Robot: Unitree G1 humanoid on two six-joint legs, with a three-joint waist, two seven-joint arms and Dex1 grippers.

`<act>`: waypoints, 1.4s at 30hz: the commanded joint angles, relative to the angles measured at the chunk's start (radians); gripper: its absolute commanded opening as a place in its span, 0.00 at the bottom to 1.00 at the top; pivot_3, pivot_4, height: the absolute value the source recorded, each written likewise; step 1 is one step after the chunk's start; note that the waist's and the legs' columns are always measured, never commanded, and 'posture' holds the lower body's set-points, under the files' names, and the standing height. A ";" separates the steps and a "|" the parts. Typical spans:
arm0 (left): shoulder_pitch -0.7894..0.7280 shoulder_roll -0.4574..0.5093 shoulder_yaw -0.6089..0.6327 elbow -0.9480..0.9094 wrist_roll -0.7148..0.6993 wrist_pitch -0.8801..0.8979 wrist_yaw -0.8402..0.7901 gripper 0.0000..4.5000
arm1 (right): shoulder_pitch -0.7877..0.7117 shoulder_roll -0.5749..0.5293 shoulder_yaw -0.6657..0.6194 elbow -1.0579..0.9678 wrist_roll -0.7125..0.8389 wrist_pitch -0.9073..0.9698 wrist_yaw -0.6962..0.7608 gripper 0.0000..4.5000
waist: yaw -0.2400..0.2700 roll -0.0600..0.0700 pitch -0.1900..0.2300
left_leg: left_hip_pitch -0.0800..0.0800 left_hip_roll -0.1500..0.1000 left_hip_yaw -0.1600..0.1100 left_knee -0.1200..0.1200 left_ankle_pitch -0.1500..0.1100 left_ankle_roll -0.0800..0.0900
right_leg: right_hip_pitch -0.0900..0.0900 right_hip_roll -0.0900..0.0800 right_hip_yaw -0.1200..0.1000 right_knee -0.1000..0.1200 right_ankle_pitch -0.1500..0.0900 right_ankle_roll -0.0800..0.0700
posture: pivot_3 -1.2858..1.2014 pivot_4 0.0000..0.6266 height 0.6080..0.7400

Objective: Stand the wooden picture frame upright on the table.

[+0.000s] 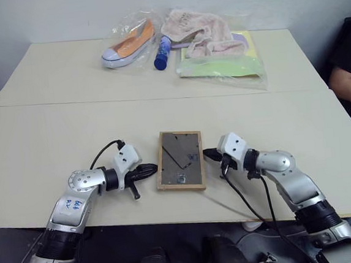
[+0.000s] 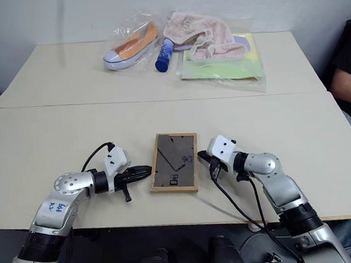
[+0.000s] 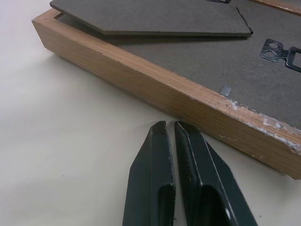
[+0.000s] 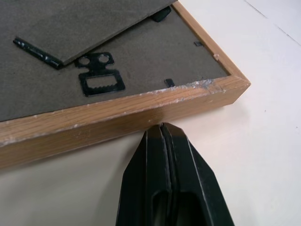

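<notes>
The wooden picture frame lies flat, face down, near the front edge of the table. Its dark grey back and folded stand face up. My left gripper is shut and empty, its tips just short of the frame's left side. My right gripper is shut and empty too, with its tips at or touching the frame's right side. The two grippers face each other across the frame.
At the back of the table lie a bagged shoe, a blue bottle, a pink cloth and green and yellow sheets in plastic. A person sits at the right edge.
</notes>
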 commanded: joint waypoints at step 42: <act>-0.401 -0.148 0.193 0.314 -0.841 1.218 0.495 0.32 | 0.077 -0.116 0.034 -0.291 0.022 0.227 0.106 0.00 | 0.027 -0.001 0.000 | -0.002 -0.002 -0.002 0.007 -0.001 0.000 | 0.002 0.000 -0.001 0.001 0.000 0.001 | 0.52 0.24 1.00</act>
